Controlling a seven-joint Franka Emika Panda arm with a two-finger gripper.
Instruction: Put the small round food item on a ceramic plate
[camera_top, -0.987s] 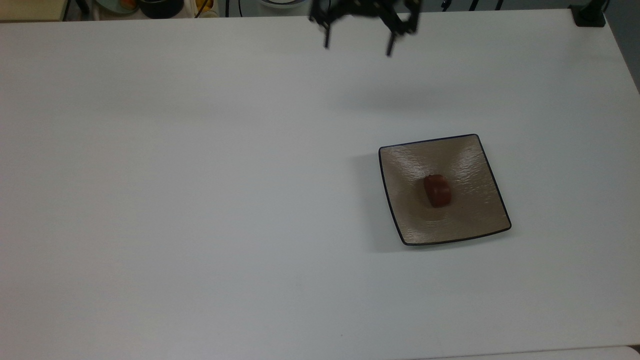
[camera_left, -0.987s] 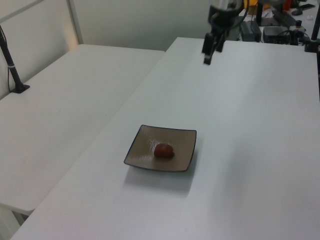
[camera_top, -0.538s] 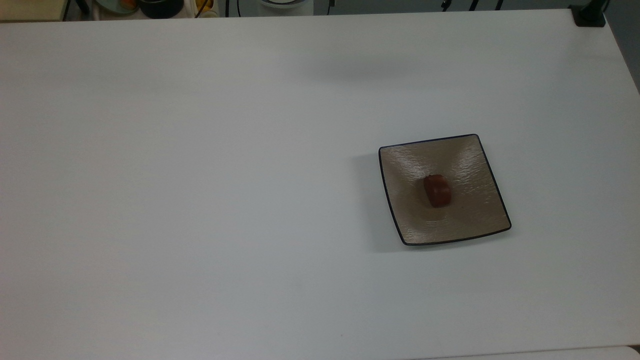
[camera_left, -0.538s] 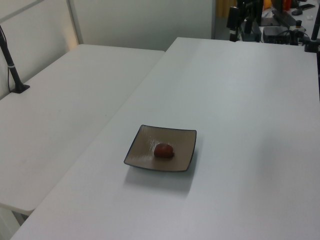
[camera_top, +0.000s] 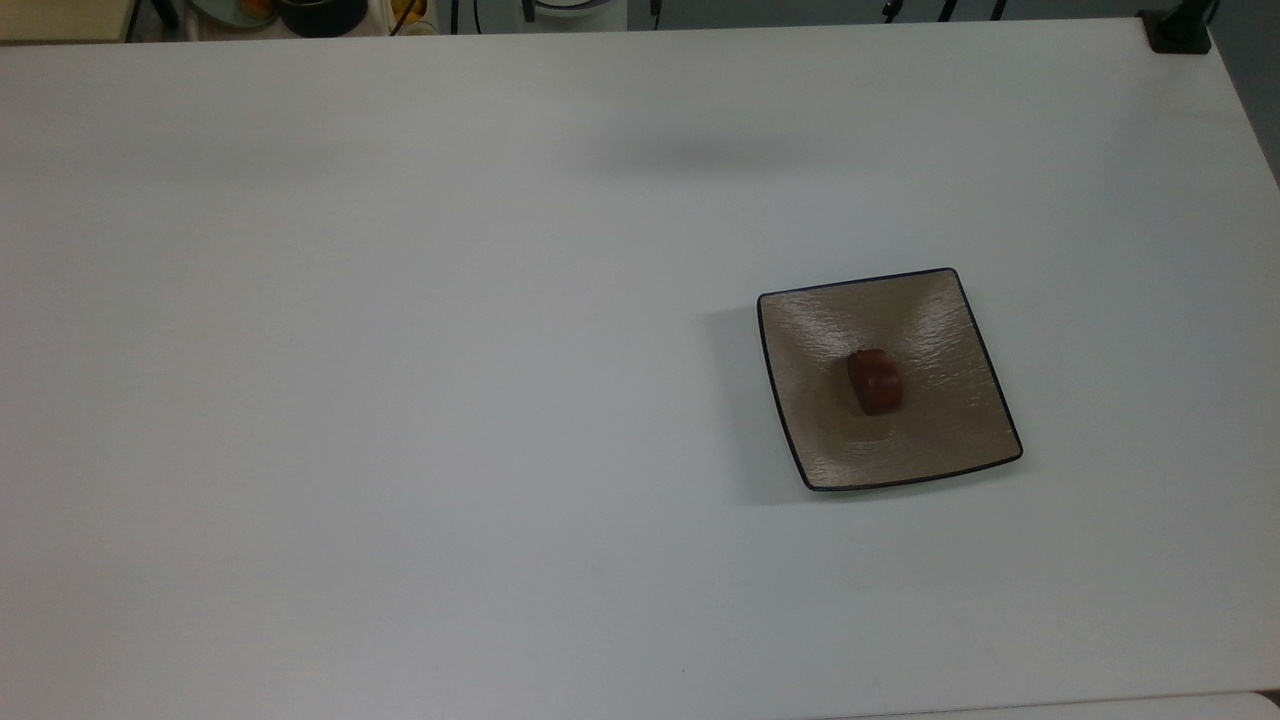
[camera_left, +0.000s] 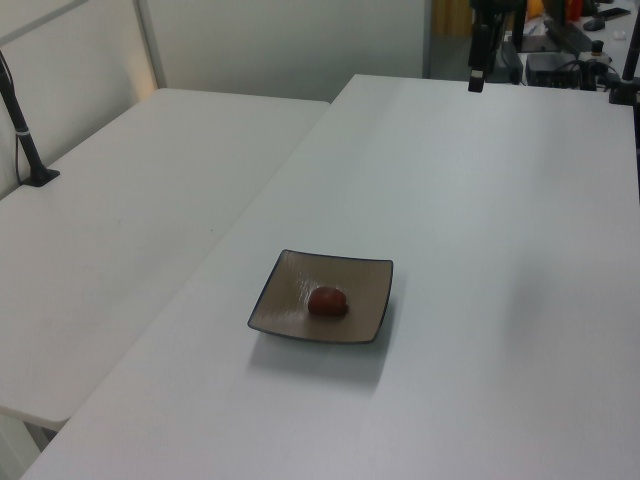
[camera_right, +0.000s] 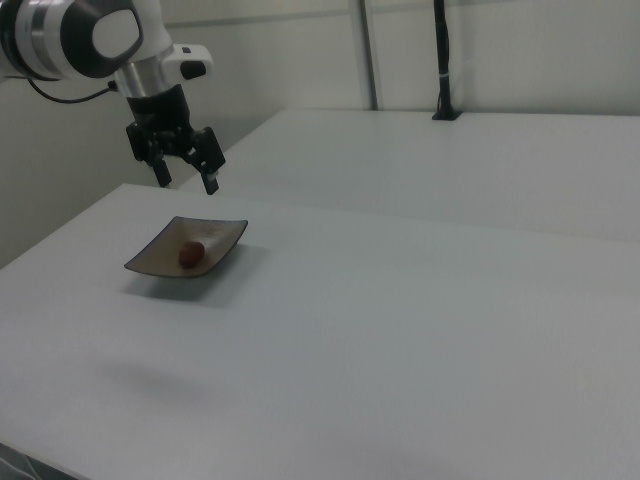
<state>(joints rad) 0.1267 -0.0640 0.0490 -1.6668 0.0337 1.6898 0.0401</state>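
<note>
The food item (camera_top: 874, 381) lies near the middle of the plate (camera_top: 940, 320), touching nothing else. The gripper (camera_right: 185, 173) hangs high above the table (camera_top: 400, 400), jaws apart and empty. Placement looks done; a good finish is retreating upward without brushing the plate.

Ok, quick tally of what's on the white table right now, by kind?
Ceramic plate: 1
Small round food item, resting on that plate: 1
Total: 2
</note>
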